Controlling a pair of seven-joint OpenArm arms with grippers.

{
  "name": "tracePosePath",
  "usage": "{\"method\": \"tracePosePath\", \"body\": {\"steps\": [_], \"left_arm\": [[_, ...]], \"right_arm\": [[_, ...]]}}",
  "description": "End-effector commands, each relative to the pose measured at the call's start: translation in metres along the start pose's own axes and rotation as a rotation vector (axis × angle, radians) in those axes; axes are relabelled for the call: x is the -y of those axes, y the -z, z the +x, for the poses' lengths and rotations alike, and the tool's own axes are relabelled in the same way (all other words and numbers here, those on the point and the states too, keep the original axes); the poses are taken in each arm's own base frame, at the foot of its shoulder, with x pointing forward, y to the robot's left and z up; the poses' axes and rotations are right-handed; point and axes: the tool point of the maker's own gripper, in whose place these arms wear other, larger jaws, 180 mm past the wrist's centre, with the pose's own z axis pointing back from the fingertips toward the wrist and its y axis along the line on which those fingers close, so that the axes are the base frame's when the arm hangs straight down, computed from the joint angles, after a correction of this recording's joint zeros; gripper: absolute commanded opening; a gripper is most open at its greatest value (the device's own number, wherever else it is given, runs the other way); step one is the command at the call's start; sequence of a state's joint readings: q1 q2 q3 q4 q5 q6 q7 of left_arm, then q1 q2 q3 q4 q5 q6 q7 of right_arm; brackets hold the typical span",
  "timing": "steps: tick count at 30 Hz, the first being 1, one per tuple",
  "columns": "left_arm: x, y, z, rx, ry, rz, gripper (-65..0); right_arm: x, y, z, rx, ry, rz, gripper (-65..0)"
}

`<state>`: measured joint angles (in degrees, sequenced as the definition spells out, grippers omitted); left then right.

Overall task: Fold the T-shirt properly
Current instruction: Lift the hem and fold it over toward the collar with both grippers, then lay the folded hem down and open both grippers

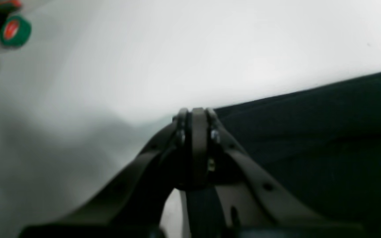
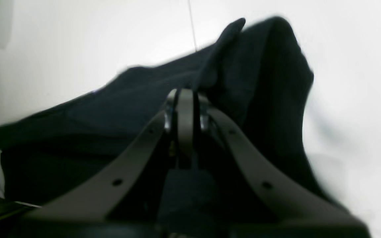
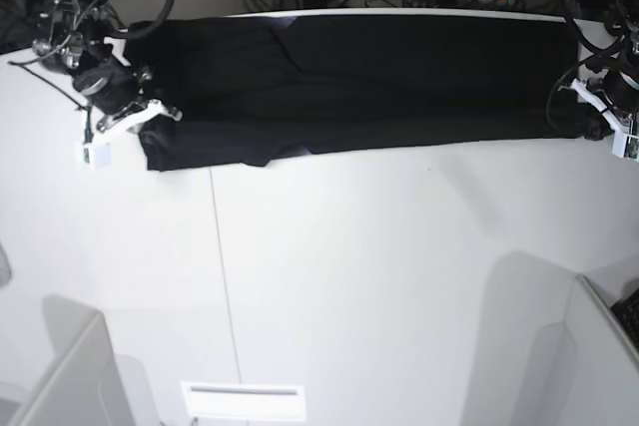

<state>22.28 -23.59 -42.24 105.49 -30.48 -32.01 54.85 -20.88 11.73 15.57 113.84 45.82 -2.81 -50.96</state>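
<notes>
A white counter (image 3: 329, 276) fills the base view, with a tangle of cables and equipment along its far edge. The T-shirt (image 3: 359, 87) lies along that far side as a long black band, already doubled lengthwise and stretched from one arm to the other (mostly the plain dark side shows; only small bits of a print are visible at the edges). The right end effector (image 2: 185, 94) has its jaws closed on a raised bunch of cloth at one end of the band; the left end effector (image 1: 195, 114) is likewise closed at the opposite end, at the fabric's edge, and appears to pinch it, though blur hides the contact itself. The garment should handle as a light, limp knit: it drapes, wrinkles and sags between grips, gives no stiffness to push against, and is in no way fragile. Holds are best taken at the corners or along the folded edge, pinching all layers together so that none slips out. A round green and red object (image 1: 15, 30) sits at the left wrist view's corner; no brand, label or writing is legible anywhere.
</notes>
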Motion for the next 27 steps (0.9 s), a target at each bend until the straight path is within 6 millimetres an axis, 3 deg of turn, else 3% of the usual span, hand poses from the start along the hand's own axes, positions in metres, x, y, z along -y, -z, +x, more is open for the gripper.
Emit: {"method": "tracePosePath", "body": {"steps": [1, 9, 16, 22, 27], "left_arm": [[-0.005, -0.005, 0.012, 0.033, 0.032, 0.007, -65.0], [-0.001, -0.005, 0.010, 0.026, 0.078, -0.020, -65.0], [-0.016, -0.014, 0.012, 0.036, 0.063, 0.026, -65.0], [-0.009, -0.016, -0.013, -0.029, 0.071, 0.003, -65.0], [-0.007, -0.017, -0.022, -0.053, 0.072, -0.002, -65.0]], "right_arm": [[-0.002, -0.005, 0.009, 0.039, 0.002, 0.007, -65.0], [-0.004, -0.012, -0.007, 0.024, 0.100, 0.047, -65.0], [0.001, -0.019, -0.011, 0.019, 0.150, 0.059, -65.0], [0.008, -0.023, -0.040, -0.041, 0.178, 0.032, -65.0], [0.006, -0.022, -0.050, -0.054, 0.210, 0.034, -65.0]]}}
